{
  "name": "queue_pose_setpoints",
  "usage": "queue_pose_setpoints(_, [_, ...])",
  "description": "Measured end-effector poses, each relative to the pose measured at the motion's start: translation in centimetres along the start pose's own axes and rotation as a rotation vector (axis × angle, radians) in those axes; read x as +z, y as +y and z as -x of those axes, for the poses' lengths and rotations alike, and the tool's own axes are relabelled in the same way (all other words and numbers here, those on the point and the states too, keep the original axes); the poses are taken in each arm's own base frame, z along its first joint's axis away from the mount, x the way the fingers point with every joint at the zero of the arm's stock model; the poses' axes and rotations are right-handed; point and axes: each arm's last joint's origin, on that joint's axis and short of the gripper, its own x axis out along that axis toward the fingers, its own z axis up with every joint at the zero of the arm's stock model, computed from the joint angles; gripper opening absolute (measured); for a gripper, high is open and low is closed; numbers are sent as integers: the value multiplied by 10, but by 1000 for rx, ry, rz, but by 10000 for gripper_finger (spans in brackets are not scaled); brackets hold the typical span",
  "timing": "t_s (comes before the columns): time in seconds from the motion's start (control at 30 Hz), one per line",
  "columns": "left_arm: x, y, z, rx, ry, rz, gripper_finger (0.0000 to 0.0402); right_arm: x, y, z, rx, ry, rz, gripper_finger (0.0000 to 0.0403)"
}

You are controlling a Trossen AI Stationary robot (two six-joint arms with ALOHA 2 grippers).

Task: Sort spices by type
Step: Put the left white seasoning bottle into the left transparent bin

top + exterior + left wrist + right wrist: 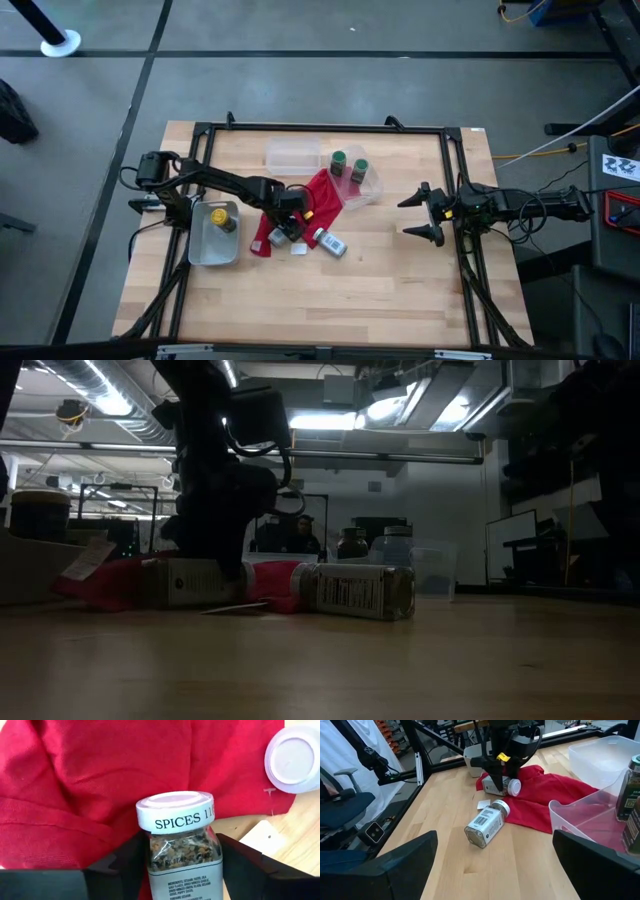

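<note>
My left gripper is shut on a silver-grey spice jar with a white cap, which lies at the near edge of the red cloth. A second silver-grey jar lies on its side on the table, just right of it. Two green-capped jars stand in a clear tub at the back. The yellow jar stands in a grey tray at the left. My right gripper is open and empty at the table's right side. My left gripper pinches the jar's glass body just below the white cap, one finger on each side. The fingers come from above and lie across the jar. The jar lies on its side on the cloth's edge.
An empty clear tub stands at the back, left of the green-capped jars. A small white card lies between the two silver-grey jars. Bare wood stretches along the near half of the table.
</note>
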Motion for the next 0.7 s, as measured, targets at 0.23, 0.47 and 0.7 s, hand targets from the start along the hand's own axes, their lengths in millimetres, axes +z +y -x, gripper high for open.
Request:
queue_pose_setpoints(0.23, [-1, -1, 10, -46, 3, 17, 188, 4, 1, 0, -1, -44, 3, 395])
queue_pose_setpoints(0.47, [-1, -3, 24, -100, -23, -2, 188, 9, -1, 0, -80, -108, 3, 395])
queue_pose_setpoints(0.7, [0, -5, 43, -167, -94, -10, 188, 11, -3, -5, -165, -131, -40, 395])
